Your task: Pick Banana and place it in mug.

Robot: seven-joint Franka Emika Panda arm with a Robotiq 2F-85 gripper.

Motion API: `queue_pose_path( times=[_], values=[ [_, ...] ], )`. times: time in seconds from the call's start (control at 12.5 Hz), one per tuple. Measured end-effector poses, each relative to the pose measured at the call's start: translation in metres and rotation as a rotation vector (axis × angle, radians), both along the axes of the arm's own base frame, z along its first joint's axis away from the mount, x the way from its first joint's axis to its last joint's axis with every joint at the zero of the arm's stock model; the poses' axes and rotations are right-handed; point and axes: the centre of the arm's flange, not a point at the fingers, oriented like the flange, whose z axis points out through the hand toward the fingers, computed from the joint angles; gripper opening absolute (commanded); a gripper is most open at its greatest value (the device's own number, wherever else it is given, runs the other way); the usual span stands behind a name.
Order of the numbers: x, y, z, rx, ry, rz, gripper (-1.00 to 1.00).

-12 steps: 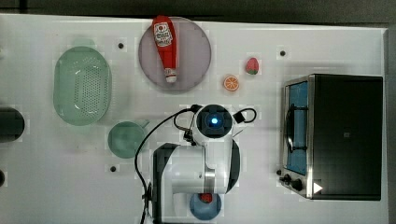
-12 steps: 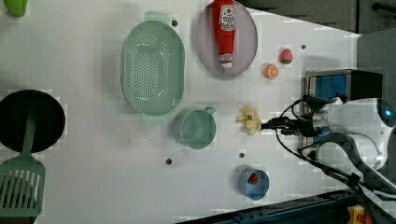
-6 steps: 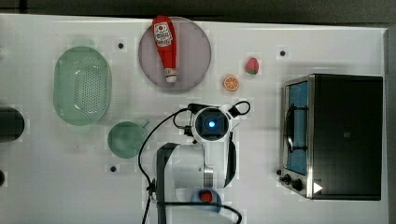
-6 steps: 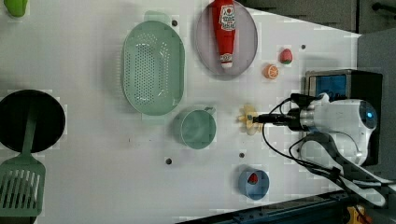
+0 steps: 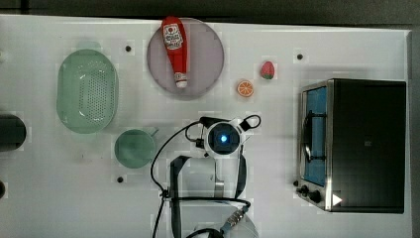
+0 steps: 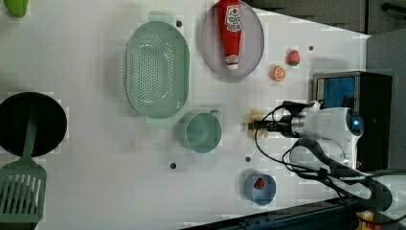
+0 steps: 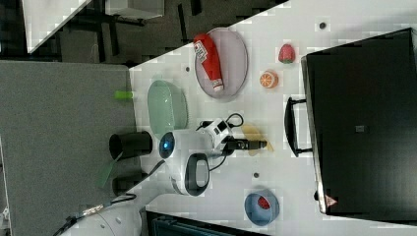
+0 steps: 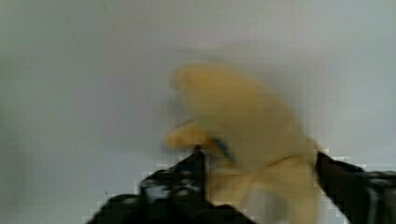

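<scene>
**Fingers astride the banana on the open white table**

The gripper (image 8: 261, 186) is down at the table top with its two dark fingers (image 8: 177, 186) standing one on each side of the banana (image 8: 247, 121); the wrist view shows the yellow fruit filling the gap between them, though I cannot tell whether they are pressing on it. In the left view the banana (image 6: 253, 125) lies on the white table (image 6: 95, 158) just beside the mug (image 6: 200, 132), on the left view's right of it, with a strip of bare surface between the two. The mug stands upright, mouth open, touching or nearly touching the lower rim of the green colander (image 6: 156, 68). Farther up the left view's frame sit a plate (image 6: 253, 52) carrying a ketchup bottle (image 6: 230, 29), an orange slice (image 6: 277, 73) and a strawberry (image 6: 293, 57). The toaster oven (image 6: 352, 91) crowds the arm's far side; a blue cup (image 6: 260, 189) sits near the table's lower edge.
</scene>
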Motion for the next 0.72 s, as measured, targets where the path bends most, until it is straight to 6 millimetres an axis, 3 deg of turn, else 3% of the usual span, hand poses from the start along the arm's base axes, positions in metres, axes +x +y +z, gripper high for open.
queue_pose_path(
  times=[0.16, 0.24, 0.56, 0.72],
  values=[
    [0.005, 0.005, 0.011, -0.005, -0.022, 0.040, -0.27],
    [0.007, 0.003, 0.018, -0.007, -0.038, 0.037, -0.37],
    [0.011, 0.000, 0.026, 0.002, -0.033, 0.003, -0.37],
    [0.001, -0.014, 0.049, -0.001, 0.038, -0.028, -0.37]
  ],
)
